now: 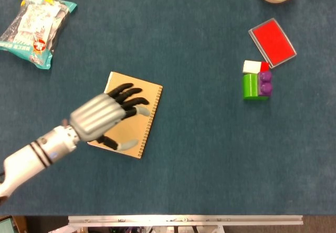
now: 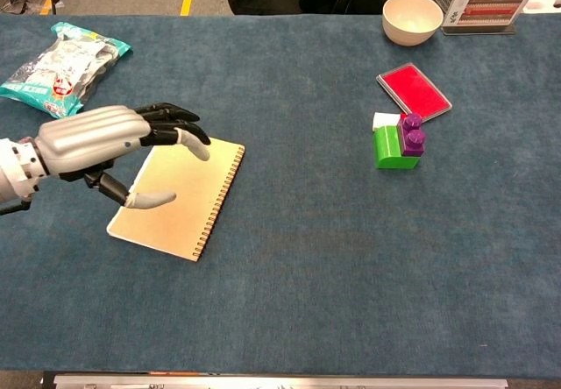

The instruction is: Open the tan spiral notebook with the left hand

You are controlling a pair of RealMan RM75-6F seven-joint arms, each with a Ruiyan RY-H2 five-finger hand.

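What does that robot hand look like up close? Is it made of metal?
The left hand has a ribbed silver-grey back, like metal plates, though the material cannot be confirmed. Its fingers are black with pale grey tips. The forearm is white with dark bands at the wrist. No cables show. The right hand is out of view.

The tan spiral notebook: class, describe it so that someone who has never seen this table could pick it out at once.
Start at the blue-green table and look to its left half, below the snack packet in the far left corner. There a flat tan notebook lies closed and slightly askew, with the robot's left hand spread over it. Its wire spiral along the right edge sets it apart.
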